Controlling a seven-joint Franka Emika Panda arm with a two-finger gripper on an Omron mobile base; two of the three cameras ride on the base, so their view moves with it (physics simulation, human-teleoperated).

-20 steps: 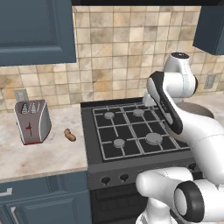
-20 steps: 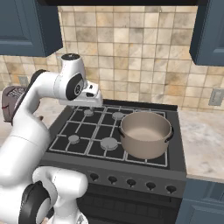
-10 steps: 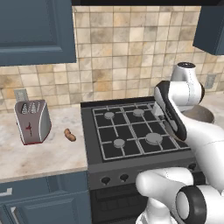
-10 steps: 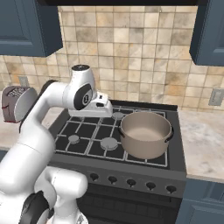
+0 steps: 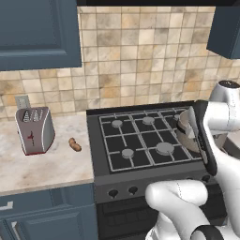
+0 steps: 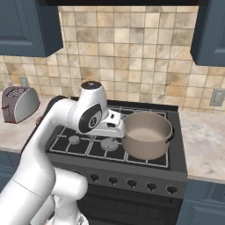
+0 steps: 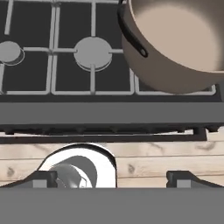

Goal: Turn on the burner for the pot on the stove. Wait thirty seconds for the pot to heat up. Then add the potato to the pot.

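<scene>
The grey-brown pot (image 6: 147, 134) stands on the front right burner of the black stove (image 6: 83, 148), its beige inside bare. In the hand view the pot (image 7: 175, 43) fills the top right, with its dark side handle (image 7: 131, 35) facing me. My gripper (image 7: 112, 180) hovers over the stove's front edge, just left of the pot, open with nothing between its widely spread fingertips (image 7: 41, 179). The row of dark knobs (image 6: 132, 183) runs below it on the front panel. The small brown potato (image 5: 74, 144) lies on the counter left of the stove (image 5: 140, 140).
A silver toaster (image 5: 33, 130) stands on the counter left of the potato. Two round grey burner caps (image 7: 92, 52) lie left of the pot. My arm hides most of the pot in the left base view. Blue cabinets hang above both sides.
The arm has swung right and forward, from over the stove's back left grates to the front beside the pot. Pot, potato and toaster have not moved.
</scene>
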